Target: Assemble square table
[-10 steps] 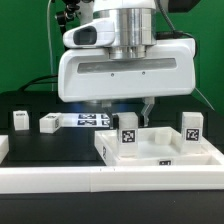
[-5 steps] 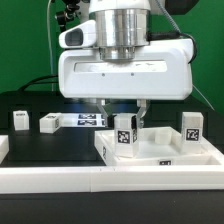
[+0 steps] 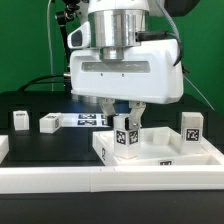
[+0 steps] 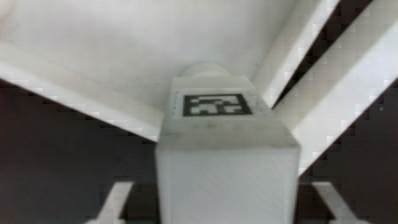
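The gripper [image 3: 125,112] is clamped on one table leg [image 3: 126,138], a finger on either side. It holds the leg upright over the square tabletop [image 3: 180,150], which lies flat on the black surface. From the slab's middle, that corner is at about nine o'clock in the exterior view. I'd guess the upright hold is meant to drop the leg straight into its corner seat. The wrist view shows the same leg [image 4: 217,130] with the white slab behind it.

I count four legs:
- the held one
- one standing on the slab [image 3: 192,126], at three o'clock from the held leg
- two loose ones [image 3: 19,120] [image 3: 48,123] out at nine o'clock, apart from the slab and probably waiting their turn

There is one tabletop. The marker board [image 3: 92,121] lies behind.
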Robot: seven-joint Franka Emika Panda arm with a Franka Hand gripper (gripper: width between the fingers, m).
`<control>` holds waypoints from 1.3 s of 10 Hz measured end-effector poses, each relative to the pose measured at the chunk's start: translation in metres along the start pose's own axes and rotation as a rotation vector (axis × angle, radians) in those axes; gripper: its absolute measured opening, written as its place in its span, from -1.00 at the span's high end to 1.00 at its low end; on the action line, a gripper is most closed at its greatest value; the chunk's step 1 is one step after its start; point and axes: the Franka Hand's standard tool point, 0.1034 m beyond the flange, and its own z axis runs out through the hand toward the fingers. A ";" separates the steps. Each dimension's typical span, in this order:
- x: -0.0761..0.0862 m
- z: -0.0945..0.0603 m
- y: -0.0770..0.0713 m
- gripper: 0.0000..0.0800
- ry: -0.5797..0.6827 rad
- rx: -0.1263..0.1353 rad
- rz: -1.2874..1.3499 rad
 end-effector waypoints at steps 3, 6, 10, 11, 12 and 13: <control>0.001 0.000 -0.001 0.27 0.007 0.012 0.205; 0.000 0.000 0.000 0.27 -0.007 0.017 0.424; -0.001 0.001 0.000 -0.06 -0.013 0.019 0.436; -0.003 0.001 -0.002 -0.40 -0.015 0.018 0.401; -0.004 0.002 -0.002 -0.55 -0.015 0.017 0.337; -0.004 0.002 -0.002 -0.55 -0.011 0.021 0.248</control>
